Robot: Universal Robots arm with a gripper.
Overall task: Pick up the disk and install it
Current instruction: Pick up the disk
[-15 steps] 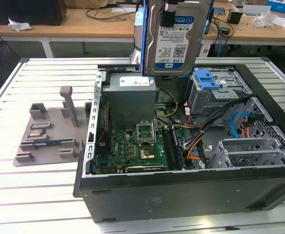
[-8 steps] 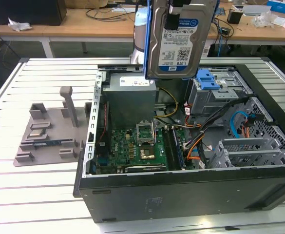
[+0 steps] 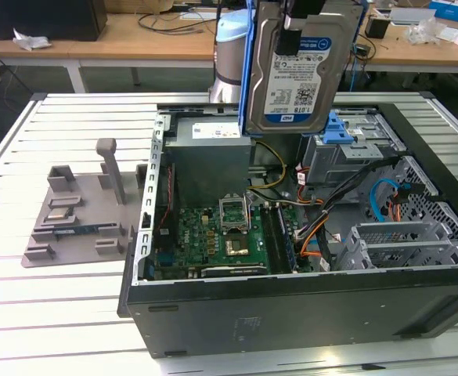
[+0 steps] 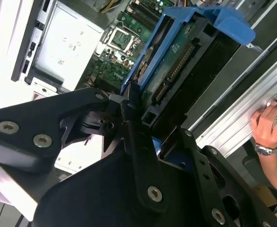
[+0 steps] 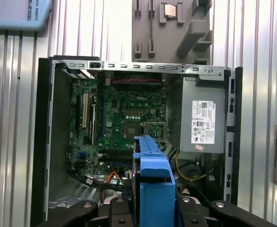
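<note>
Gripper [image 3: 290, 37] has the disk [image 3: 295, 74] clamped by its upper end, jaws closed narrow across the two flat faces. One black finger [image 3: 289, 41] lies over the top of the label.

Disk hangs upright in the air, clear of everything, above the open computer case [image 3: 291, 296]. The blue-and-white label faces the exterior camera and blue rails run down both long edges. In the exterior view its lower edge sits just right of the grey power supply [image 3: 207, 160], with the blue latch [image 3: 337, 128] just to the exterior view's right of it.

In the second wrist view the gripper [image 4: 136, 111] shows as black linkages pinching the disk [image 4: 176, 61], whose green circuit-board side and connector face that camera.

In the first wrist view the disk [image 5: 152, 177] is edge-on, blue rail towards the camera. It is over the case interior, beside the power supply [image 5: 202, 118] and near the motherboard [image 5: 129, 113] socket, with the gripper [image 5: 152, 210] around it.

Case lies on its side, cover off, on the white slatted table [image 3: 56, 125]. Motherboard [image 3: 221, 239] and cables are exposed.

A grey fixture [image 3: 76, 215] sits on the table outside the case, on the exterior view's left.

A person's hand [image 4: 270, 125] with a wristwatch rests at the table's metal edge, outside the case.
</note>
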